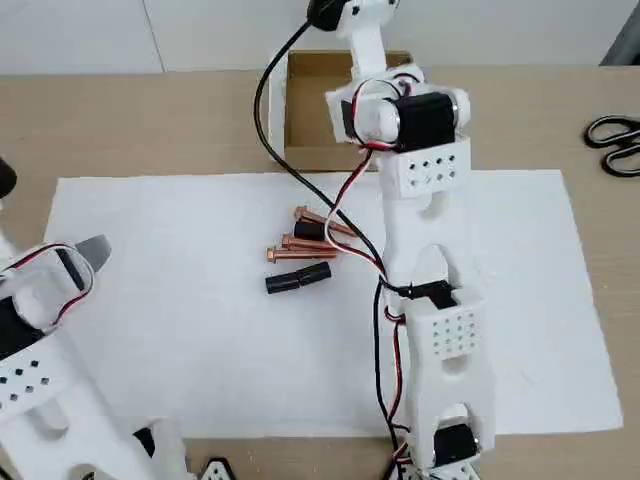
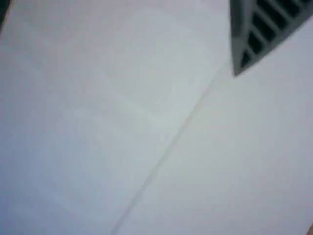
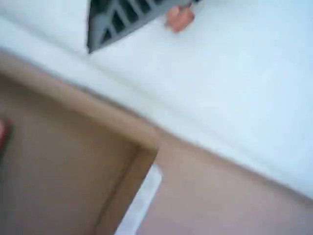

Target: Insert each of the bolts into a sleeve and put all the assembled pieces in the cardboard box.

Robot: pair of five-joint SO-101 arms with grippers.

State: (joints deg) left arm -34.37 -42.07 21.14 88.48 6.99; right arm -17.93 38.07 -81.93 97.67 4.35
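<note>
Right gripper [image 3: 127,19]: hangs above the cardboard box [image 1: 310,105] at the far end of the table, at the tip of the right arm [image 1: 440,330], which stretches across the white paper sheet [image 1: 180,330]. Looks down past an inner corner of the box. Has the copper head of a bolt [image 3: 178,17] just beside it. Cannot tell whether spread wide, drawn narrow or clamped on that bolt.

Left gripper [image 1: 92,250]: hovers over the left part of the sheet, well apart from the parts. Faces plain white paper in its own wrist view. Cannot tell its width either.

Loose bolts [image 1: 305,247]: lie in a small cluster near the middle of the sheet. Look to be three, copper, heads toward the left arm's side, close together and fanning slightly.

Black sleeve [image 1: 308,230]: sits among the loose bolts. Cannot tell whether slid onto one or merely lying against it.

Two more sleeves: lie flat end to end just beside the cluster on its near side, on no bolt.

Cardboard box: stands open-topped on the wooden table [image 1: 150,120], just beyond the sheet's far edge, its inside largely hidden behind the arm.

Scissors [image 1: 615,140]: rest near the table's right edge, well apart from everything else.
</note>
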